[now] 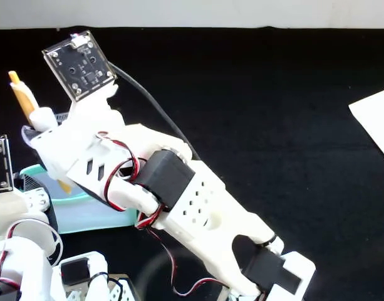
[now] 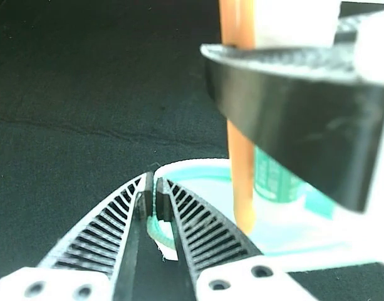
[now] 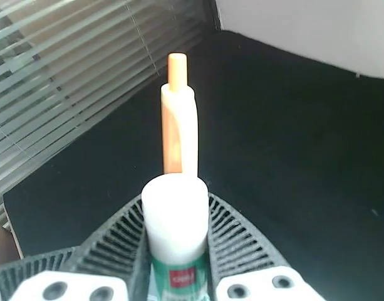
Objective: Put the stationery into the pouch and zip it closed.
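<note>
The teal pouch (image 1: 85,213) lies at the table's left edge, partly under the right arm. My right gripper (image 1: 41,125) hangs above it, shut on a white-capped glue stick (image 3: 176,219) and an orange pen (image 3: 175,113) held together, both upright. In the left wrist view the orange pen (image 2: 242,157) and the green-labelled glue stick (image 2: 276,182) point down into the pouch's open mouth (image 2: 198,172). My left gripper (image 2: 155,185) is shut on the pouch's near rim. One black finger (image 2: 292,94) of the right gripper crosses that view.
The right arm's white body (image 1: 198,207) stretches diagonally over the black table (image 1: 273,94). A white sheet (image 1: 374,116) lies at the right edge. The left arm's base (image 1: 16,251) stands at the front left corner.
</note>
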`<state>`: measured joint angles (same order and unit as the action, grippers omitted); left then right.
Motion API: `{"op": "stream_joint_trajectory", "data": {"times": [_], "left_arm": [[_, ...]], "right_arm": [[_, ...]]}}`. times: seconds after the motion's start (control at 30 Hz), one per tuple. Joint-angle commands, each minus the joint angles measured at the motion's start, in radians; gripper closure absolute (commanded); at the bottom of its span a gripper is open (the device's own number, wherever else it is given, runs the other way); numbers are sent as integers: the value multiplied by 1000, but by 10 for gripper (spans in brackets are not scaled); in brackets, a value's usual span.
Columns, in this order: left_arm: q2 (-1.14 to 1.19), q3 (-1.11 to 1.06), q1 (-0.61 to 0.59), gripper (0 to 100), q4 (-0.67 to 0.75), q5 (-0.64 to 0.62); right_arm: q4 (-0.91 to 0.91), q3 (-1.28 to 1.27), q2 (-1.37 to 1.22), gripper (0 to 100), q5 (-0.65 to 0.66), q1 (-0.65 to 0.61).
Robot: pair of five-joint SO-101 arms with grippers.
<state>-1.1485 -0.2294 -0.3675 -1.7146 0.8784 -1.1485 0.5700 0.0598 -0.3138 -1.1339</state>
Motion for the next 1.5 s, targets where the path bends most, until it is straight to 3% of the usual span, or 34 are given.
{"op": "stream_joint_trajectory", "data": {"times": [0.0,0.33,0.57,0.63,0.83,1.07,1.2,1.33,1.47], "left_arm": [[1,-21,12,994,-31,-14],[1,-16,12,994,-31,-14],[1,-18,12,994,-31,-14],[1,-21,12,994,-29,-12],[1,-22,12,994,-29,-11],[1,-22,12,994,-29,-12],[1,-24,12,994,-29,-12],[1,-24,12,994,-29,-12],[1,-24,12,994,-29,-12]], "right_arm": [[-30,36,1,991,-17,-7],[84,-223,8,991,-66,-10],[111,-272,8,988,-60,-10],[102,-272,8,960,-60,-10],[25,-263,25,747,-60,-48],[-4,-265,174,733,-58,-38],[-16,-263,248,733,-66,53],[2,-262,325,733,-55,252],[41,-263,392,734,104,509]]}}
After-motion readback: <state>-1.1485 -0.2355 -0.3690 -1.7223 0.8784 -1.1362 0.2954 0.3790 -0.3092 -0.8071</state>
